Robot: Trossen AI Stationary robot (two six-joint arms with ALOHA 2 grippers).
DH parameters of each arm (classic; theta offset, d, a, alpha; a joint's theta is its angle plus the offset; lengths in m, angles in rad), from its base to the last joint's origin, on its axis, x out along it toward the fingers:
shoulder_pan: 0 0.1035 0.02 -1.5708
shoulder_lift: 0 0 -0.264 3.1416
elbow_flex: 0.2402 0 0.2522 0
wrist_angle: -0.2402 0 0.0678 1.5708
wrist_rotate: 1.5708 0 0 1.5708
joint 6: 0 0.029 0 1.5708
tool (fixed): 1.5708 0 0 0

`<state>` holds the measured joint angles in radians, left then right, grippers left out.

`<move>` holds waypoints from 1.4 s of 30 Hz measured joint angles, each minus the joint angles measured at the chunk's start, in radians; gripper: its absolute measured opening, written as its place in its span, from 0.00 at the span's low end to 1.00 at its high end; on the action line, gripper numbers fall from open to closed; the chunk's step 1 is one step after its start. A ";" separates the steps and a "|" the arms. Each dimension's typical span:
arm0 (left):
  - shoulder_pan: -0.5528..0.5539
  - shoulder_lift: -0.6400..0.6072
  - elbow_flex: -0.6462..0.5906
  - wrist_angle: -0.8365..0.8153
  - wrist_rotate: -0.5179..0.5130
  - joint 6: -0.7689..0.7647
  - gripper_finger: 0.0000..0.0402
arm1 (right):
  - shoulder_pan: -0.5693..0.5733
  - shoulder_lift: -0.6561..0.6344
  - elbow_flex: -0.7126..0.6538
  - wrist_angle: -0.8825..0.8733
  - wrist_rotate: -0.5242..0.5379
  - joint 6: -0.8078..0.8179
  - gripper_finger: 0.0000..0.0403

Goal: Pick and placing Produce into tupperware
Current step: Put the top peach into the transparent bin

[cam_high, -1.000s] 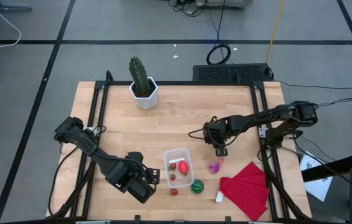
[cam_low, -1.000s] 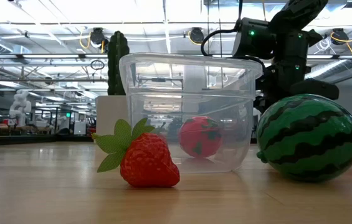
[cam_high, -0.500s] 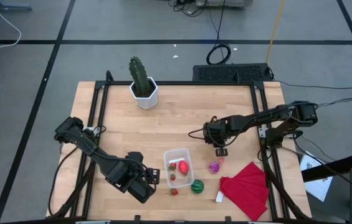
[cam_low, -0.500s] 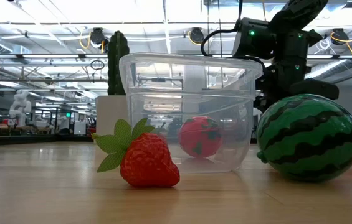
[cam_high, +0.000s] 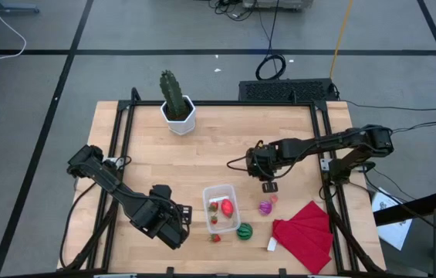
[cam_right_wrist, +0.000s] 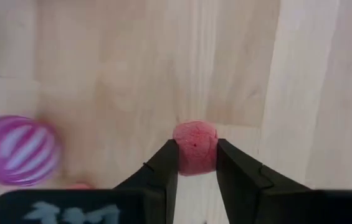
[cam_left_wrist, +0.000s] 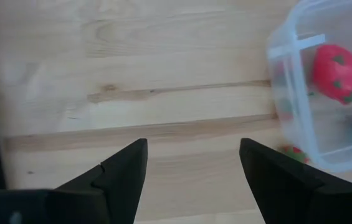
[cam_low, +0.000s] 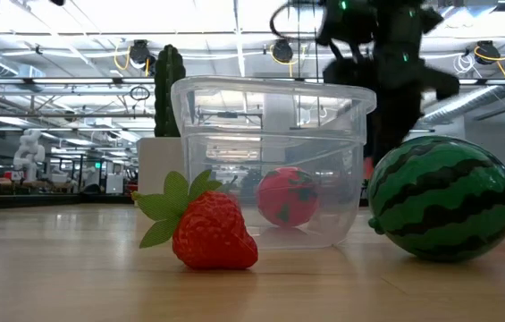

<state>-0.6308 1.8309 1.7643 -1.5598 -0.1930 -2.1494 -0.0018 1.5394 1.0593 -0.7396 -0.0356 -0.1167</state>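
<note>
The right gripper (cam_right_wrist: 195, 163) holds a small pink piece (cam_right_wrist: 195, 147) between its two fingers (cam_right_wrist: 163, 169); the fingers are closed on both sides of it, only as far apart as the piece is wide. In the high view this gripper (cam_high: 268, 185) hangs over the middle of the wooden table (cam_high: 225, 139), near the clear container (cam_high: 219, 191) and on its far right side. In the right wrist view the pink piece is above bare wood, and a purple striped ball (cam_right_wrist: 15, 150) is seen to one side of it.

The left gripper (cam_left_wrist: 191, 177) is open, with a wide gap between its fingers (cam_left_wrist: 126, 171) and nothing in it. It waits over the table just beside the container's left side (cam_high: 173, 224).

The container stands near the front edge of the table. Inside it lies a red strawberry (cam_high: 225, 206), and another small red and green piece (cam_high: 213, 220) lies also inside. In the low view one strawberry with green leaves (cam_low: 209, 228) lies on the table in front of the container (cam_low: 270, 116), and a green striped ball (cam_low: 441, 197) stands just beside it. The purple ball (cam_high: 265, 207) lies on the table to the right of the container, with a tiny pink bit (cam_high: 274, 198) near it.

A red folded cloth (cam_high: 306, 232) lies at the front right corner. A cactus in a white pot (cam_high: 177, 104) stands at the far left of the table
</note>
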 joint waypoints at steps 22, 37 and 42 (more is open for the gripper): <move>0.001 0.000 0.000 -0.011 0.009 0.008 0.64 | 0.235 0.104 0.277 0.278 -0.111 0.131 0.22; 0.001 0.000 0.000 -0.006 0.007 0.008 0.64 | 0.235 0.244 0.276 0.337 -0.205 0.151 0.27; 0.001 0.000 0.000 -0.006 0.007 0.018 0.64 | 0.235 0.244 0.276 0.346 -0.205 0.151 0.34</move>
<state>-0.6296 1.8309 1.7645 -1.5661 -0.1864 -2.1312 0.2329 1.7836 1.3357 -0.3931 -0.2405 0.0339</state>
